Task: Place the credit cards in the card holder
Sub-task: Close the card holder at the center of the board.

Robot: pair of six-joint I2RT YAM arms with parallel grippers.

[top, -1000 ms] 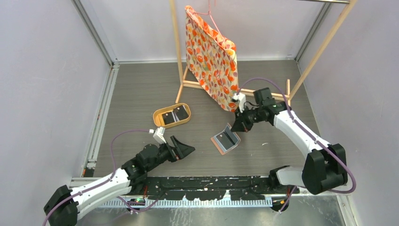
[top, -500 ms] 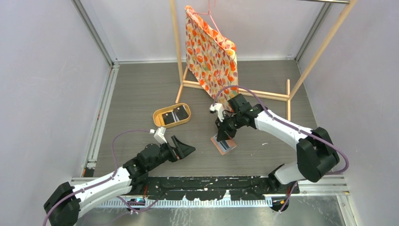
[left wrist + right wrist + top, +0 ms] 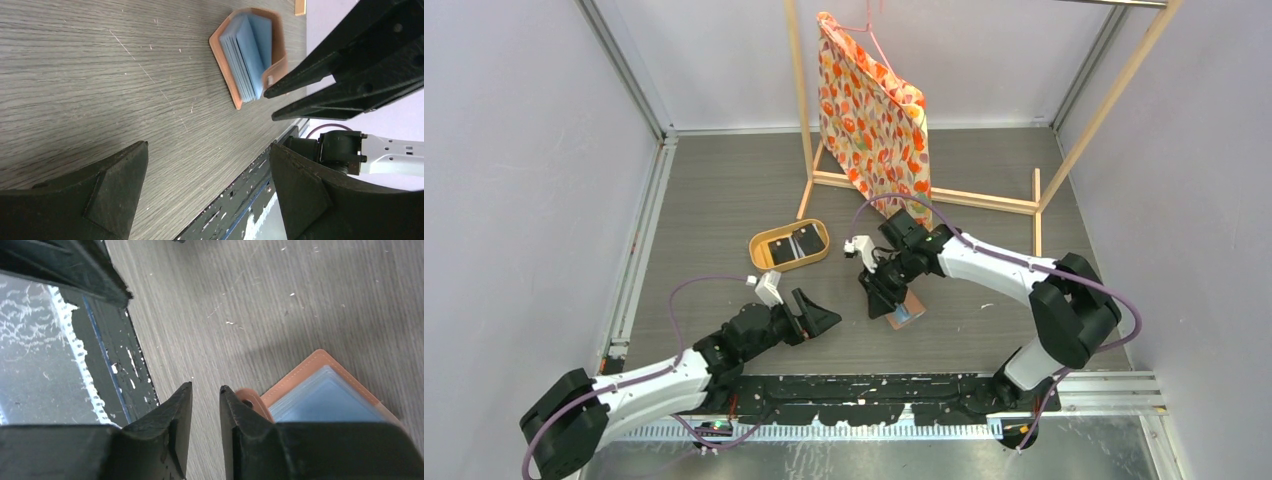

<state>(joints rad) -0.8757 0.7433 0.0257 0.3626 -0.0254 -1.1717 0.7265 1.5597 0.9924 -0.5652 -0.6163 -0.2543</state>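
Observation:
The card holder (image 3: 907,313) lies open on the table, its salmon-brown leather around grey-blue slots; it also shows in the left wrist view (image 3: 249,55) and the right wrist view (image 3: 325,390). My right gripper (image 3: 873,307) is low at its left edge, jaws a narrow gap apart with nothing between them (image 3: 205,387); the right finger touches the snap tab (image 3: 247,397). Two dark credit cards (image 3: 782,251) (image 3: 807,240) lie in the oval yellow-rimmed tray (image 3: 755,243). My left gripper (image 3: 828,318) is wide open and empty (image 3: 209,146), left of the holder.
A floral bag (image 3: 874,120) hangs on a wooden rack (image 3: 984,200) at the back. The black base rail (image 3: 874,390) runs along the near table edge, close to both grippers. Grey walls enclose the table on three sides.
My right arm swung from the bag's foot leftward and nearer, down to the card holder's left edge. The holder stayed in place. My left gripper barely moved.

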